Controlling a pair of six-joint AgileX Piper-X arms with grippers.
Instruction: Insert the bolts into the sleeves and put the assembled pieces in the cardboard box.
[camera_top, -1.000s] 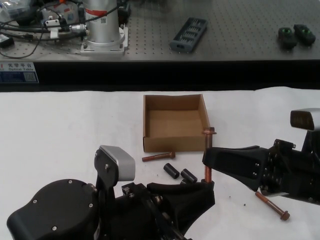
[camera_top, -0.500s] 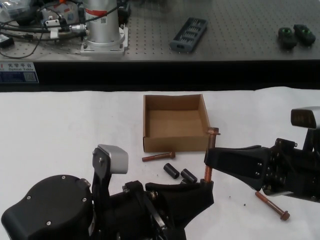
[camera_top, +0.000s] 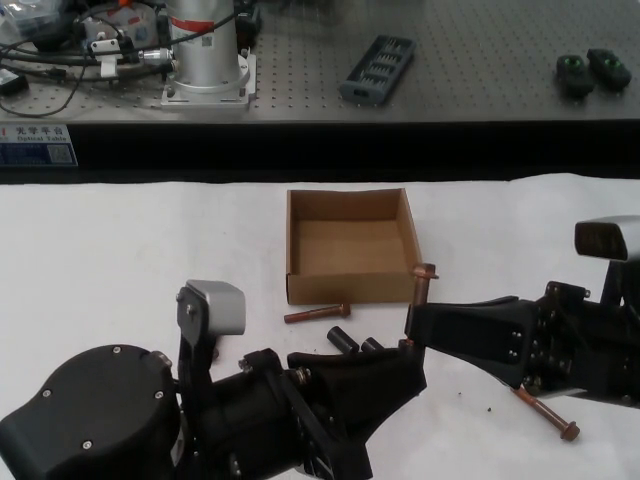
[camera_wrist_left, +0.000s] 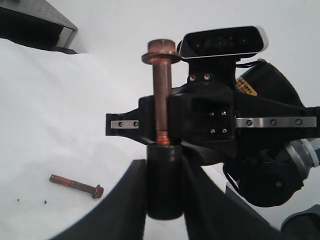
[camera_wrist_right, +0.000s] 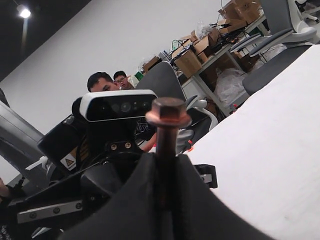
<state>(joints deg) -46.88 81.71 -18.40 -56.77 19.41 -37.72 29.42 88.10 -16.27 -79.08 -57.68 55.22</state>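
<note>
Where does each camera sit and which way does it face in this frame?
High view: behind the arms, looking forward and down; left arm, right arm and cardboard box show.
Left wrist view: on that arm, looking past the left end effector, which grips a sleeve, toward the right arm.
Right wrist view: on that arm, looking past the right end effector toward the left arm.
Shared: both wrist views show the held bolt.

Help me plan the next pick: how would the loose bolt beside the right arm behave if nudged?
The bolt would probably roll in an arc, since its round shank ends in a wider flanged head. It looks like solid metal, so likely stiff and heavy for its size. Lying flat on the white sheet, it should not tip.
</note>
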